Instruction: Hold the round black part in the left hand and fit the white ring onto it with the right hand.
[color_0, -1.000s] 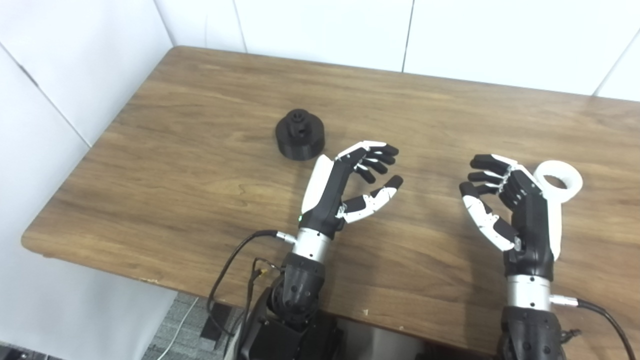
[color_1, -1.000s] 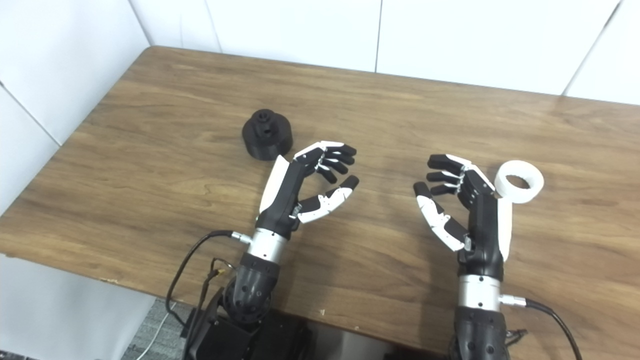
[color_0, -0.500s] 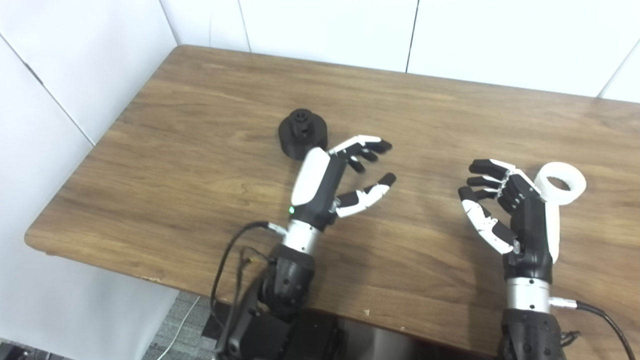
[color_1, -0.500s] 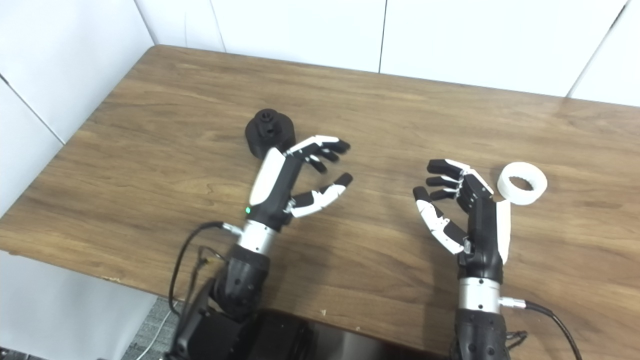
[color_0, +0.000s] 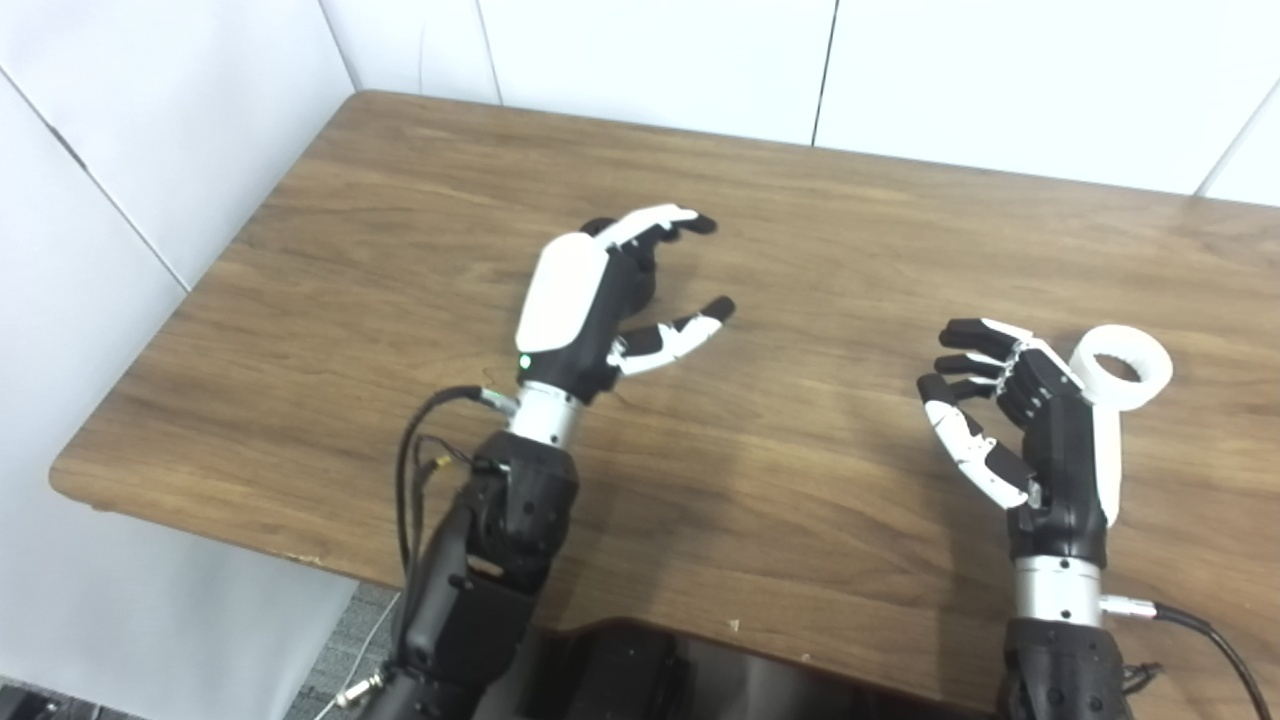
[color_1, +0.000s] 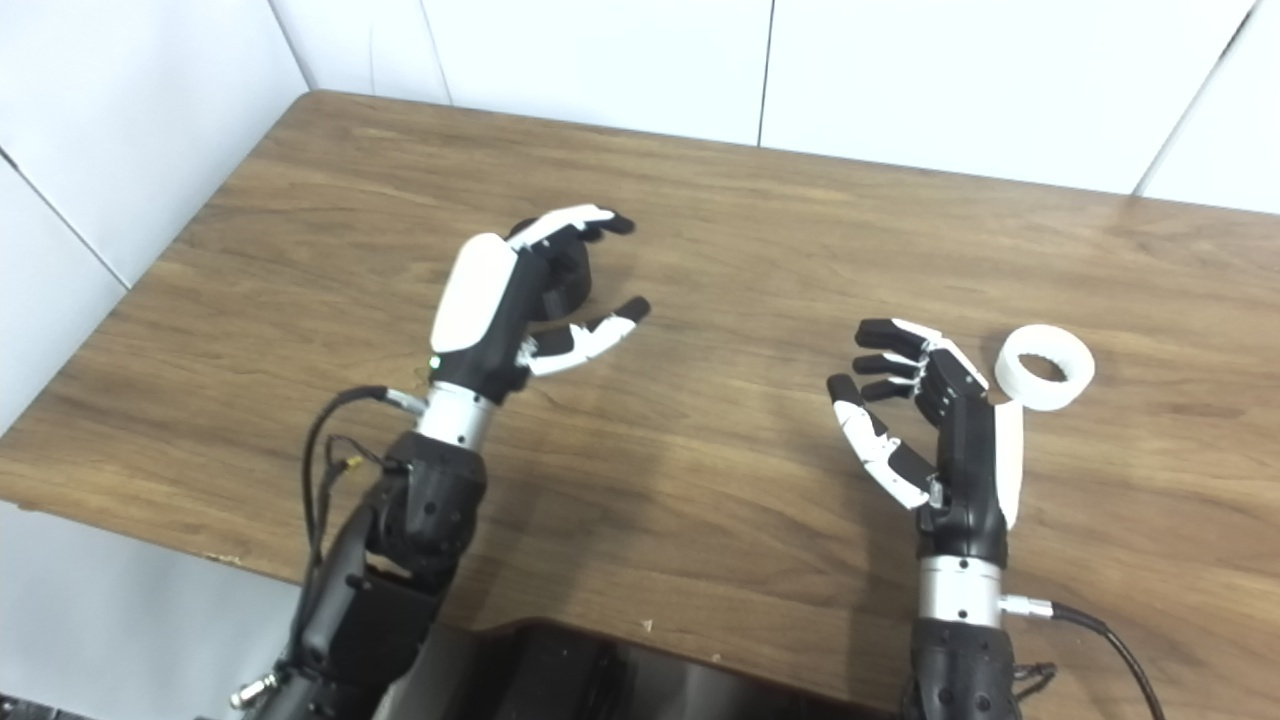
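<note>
Left hand (color_1: 520, 290) spread, empty, over black part (color_1: 570, 275) on tabletop (color_1: 300, 260), not yet lined up to grab. Right hand (color_1: 930, 420) loose, empty, just beside white ring (color_1: 1045, 366), waiting.

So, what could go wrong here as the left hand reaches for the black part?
The left hand is open and hides most of the round black part, so its fingers may knock the part away rather than close around it. The white ring lies just beside the curled right hand, which could nudge it toward the table edge.
</note>
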